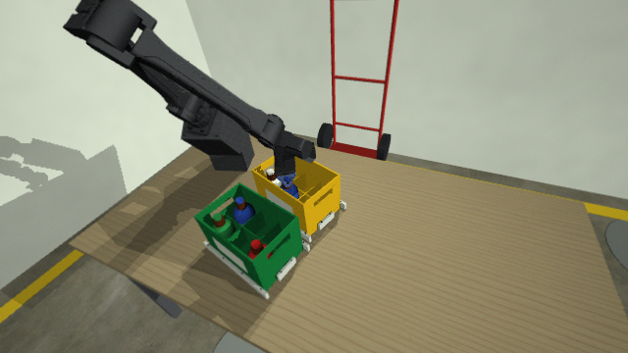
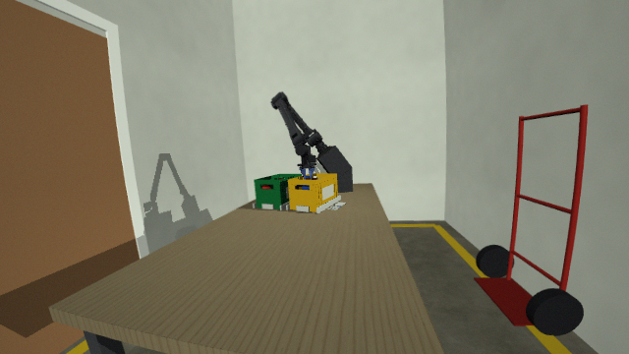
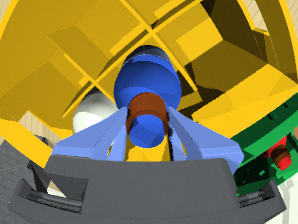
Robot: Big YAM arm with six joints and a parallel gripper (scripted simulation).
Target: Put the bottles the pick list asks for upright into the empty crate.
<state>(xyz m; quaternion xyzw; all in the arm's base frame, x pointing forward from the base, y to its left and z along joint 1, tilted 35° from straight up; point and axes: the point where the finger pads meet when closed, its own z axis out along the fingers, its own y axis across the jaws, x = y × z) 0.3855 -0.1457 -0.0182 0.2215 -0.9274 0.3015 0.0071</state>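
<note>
My gripper (image 1: pixel 287 179) (image 2: pixel 308 173) (image 3: pixel 147 113) points down into the yellow crate (image 1: pixel 314 219) (image 2: pixel 300 199) (image 3: pixel 16 141), shut on the neck of an upright blue bottle (image 1: pixel 292 191) (image 3: pixel 145 82). Its base is hidden. A white bottle (image 1: pixel 270 173) (image 3: pixel 90 114) stands beside it in the same crate. The green crate (image 1: pixel 266 276) (image 2: pixel 268 199) (image 3: pixel 265 131) holds another blue bottle (image 1: pixel 242 215), a green bottle (image 1: pixel 224 228) and a red bottle (image 1: pixel 256 246) (image 3: pixel 283 158). A small white strip (image 2: pixel 337 206) lies beside the yellow crate, too small to read.
The two crates stand close together on the wooden table (image 1: pixel 442 245) (image 2: pixel 275 275), each near white pieces at its base. A dark block (image 1: pixel 221 142) (image 2: pixel 336 167) stands behind them, under the arm. A red hand truck (image 1: pixel 358 78) (image 2: pixel 545 204) stands beyond the table.
</note>
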